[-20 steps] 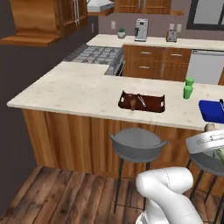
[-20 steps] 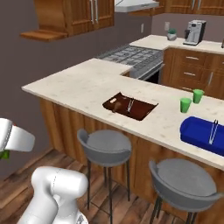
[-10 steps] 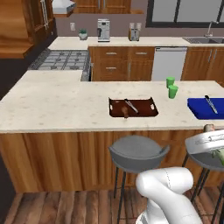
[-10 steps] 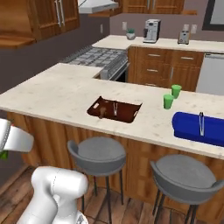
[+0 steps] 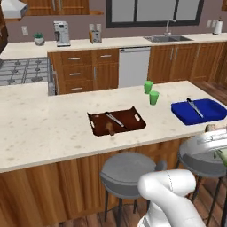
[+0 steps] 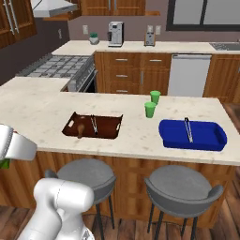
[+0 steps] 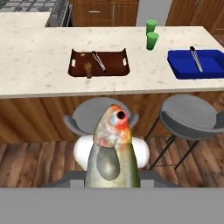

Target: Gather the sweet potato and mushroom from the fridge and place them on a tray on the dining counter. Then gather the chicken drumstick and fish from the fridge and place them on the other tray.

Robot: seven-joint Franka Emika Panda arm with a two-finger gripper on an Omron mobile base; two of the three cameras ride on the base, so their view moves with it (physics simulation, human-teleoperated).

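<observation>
Jaws clamped on glossy olive-grey fish [image 7: 112, 151] with orange-red head; speckled cream stone desk [image 7: 39, 65] bearing brown rectangular handled tray [image 7: 99, 63] and glossy blue tray [image 7: 196, 64].

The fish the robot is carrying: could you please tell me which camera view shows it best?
The hand view: the fish fills its lower centre, head up, red-orange snout and eye plain. The left base view gives just a greenish sliver at the right edge, and the right base view a green scrap beneath the arm at the left edge.
</observation>
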